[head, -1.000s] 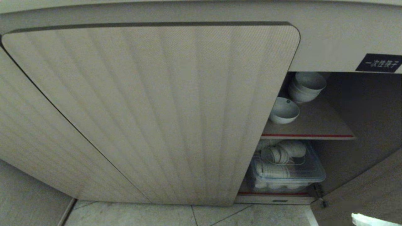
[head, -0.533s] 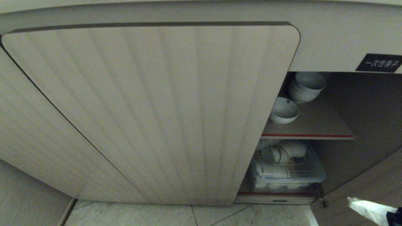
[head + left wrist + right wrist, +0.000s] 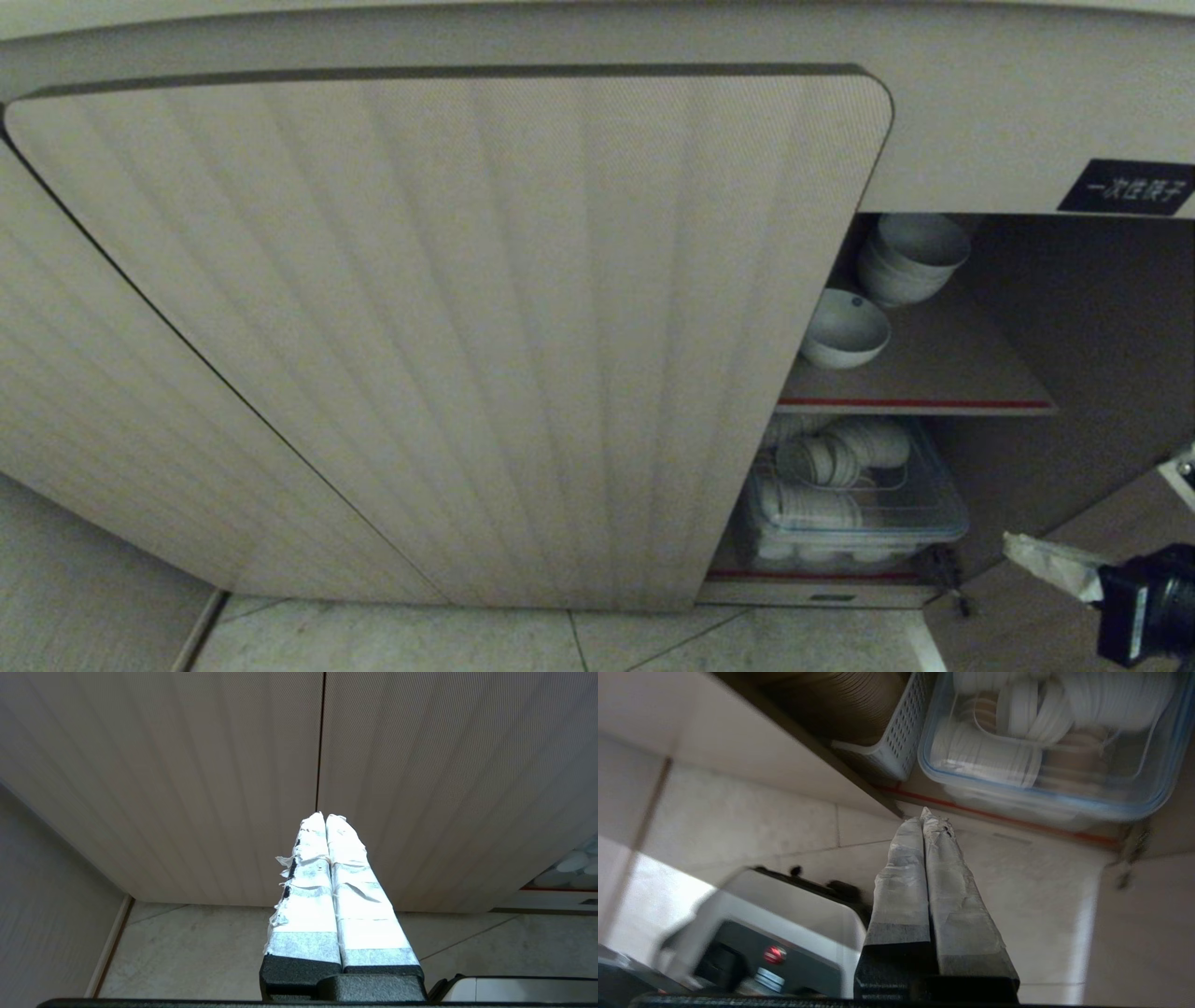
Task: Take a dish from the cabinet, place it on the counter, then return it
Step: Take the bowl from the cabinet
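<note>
Our right gripper (image 3: 1013, 546) sits low by the open cabinet (image 3: 980, 112), fingers pressed together, empty. Bowl (image 3: 843, 327) on upper shelf. Left gripper (image 3: 325, 817) also closed.

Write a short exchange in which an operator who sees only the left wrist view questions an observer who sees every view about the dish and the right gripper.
Operator: I see only the left gripper facing closed ribbed doors of the cabinet. Any dish in sight?
Observer: Yes. The dish sits alone at the front of the upper shelf, in the open right bay.
Operator: Where is the right gripper?
Observer: The right gripper is shut and empty, low down, pointing toward a clear container of white ware on the bottom shelf.
</note>
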Robot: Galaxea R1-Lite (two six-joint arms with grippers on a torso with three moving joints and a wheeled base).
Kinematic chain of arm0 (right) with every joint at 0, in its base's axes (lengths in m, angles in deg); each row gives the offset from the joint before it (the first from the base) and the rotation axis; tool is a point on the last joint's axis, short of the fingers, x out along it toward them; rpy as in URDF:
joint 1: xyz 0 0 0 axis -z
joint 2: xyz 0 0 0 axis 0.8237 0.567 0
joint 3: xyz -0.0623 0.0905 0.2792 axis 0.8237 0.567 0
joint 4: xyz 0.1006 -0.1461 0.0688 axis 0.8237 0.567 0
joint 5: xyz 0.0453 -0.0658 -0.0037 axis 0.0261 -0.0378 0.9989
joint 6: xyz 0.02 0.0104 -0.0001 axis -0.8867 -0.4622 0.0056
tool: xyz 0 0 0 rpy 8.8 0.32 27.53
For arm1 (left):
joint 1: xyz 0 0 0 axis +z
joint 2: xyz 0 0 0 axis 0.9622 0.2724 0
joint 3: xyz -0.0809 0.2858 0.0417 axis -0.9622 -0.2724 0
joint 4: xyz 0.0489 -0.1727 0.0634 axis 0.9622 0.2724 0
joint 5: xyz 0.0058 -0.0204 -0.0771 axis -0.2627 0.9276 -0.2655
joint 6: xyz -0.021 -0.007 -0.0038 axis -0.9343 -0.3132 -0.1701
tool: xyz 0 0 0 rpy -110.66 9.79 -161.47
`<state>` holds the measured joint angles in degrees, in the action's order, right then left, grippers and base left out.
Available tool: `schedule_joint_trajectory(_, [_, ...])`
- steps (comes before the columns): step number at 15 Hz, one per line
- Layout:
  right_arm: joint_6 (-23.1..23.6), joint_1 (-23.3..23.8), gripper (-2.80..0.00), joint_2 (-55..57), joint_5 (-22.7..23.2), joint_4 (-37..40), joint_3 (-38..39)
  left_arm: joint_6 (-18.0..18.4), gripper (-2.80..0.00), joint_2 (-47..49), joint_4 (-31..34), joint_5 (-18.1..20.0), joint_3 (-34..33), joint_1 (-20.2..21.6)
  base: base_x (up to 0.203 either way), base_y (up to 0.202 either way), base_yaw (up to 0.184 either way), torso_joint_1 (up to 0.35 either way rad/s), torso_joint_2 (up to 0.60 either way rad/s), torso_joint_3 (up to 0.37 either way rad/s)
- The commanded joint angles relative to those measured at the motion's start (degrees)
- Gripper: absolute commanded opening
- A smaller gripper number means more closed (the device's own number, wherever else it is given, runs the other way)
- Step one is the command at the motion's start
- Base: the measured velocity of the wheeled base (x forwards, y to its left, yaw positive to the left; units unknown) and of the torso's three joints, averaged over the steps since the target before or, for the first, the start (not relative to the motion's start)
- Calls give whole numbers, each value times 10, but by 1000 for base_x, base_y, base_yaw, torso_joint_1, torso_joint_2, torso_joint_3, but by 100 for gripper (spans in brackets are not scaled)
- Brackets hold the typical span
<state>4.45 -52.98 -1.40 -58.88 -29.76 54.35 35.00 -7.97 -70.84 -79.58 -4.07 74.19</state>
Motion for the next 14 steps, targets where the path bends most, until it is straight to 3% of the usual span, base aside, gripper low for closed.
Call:
schedule_joint_trajectory(1, [-15,0,-280,30,-5,-18,-3,0,-280,0,0,0,0,0,0,0,0,0,0,0])
schedule_joint_trajectory(6, [-29,-1,-280,69,-8,-88,-11,0,-280,0,0,0,0,0,0,0,0,0,0,0])
schedule_joint_trajectory(14, [-84,-2,-280,97,-23,-99,-63,0,-280,0,0,0,0,0,0,0,0,0,0,0])
